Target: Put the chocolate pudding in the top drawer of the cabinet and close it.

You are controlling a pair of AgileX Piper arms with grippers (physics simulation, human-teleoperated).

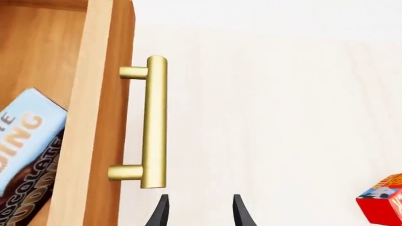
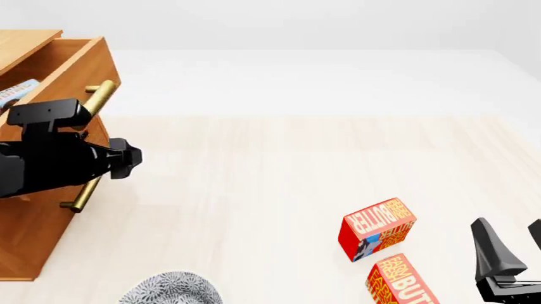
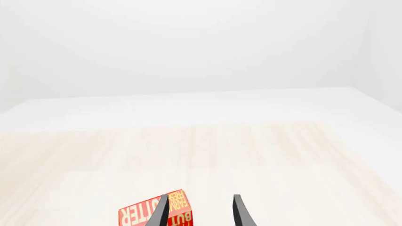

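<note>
The chocolate pudding (image 1: pixel 25 146) lies inside the open top drawer (image 1: pixel 94 117) of the cabinet (image 2: pixel 34 234). In the front view the chocolate pudding (image 2: pixel 17 92) shows only as a pale blue edge inside the pulled-out top drawer (image 2: pixel 89 60). The drawer's brass handle (image 1: pixel 154 122) lies just ahead of my left gripper (image 1: pixel 201 213), which is open and holds nothing. From the front, my left arm (image 2: pixel 59 161) covers the near end of the handle (image 2: pixel 100 98). My right gripper (image 2: pixel 514 244) stands open and empty at the near right, also shown as the right gripper (image 3: pixel 201 212) in its own wrist view.
Two red-orange butter boxes (image 2: pixel 378 229) (image 2: pixel 401 282) lie on the table near my right gripper; one butter box (image 3: pixel 148 215) shows just beyond its fingers. Another butter box (image 1: pixel 383 203) shows in the left wrist view. A grey patterned dish (image 2: pixel 173 290) sits at the front edge.
</note>
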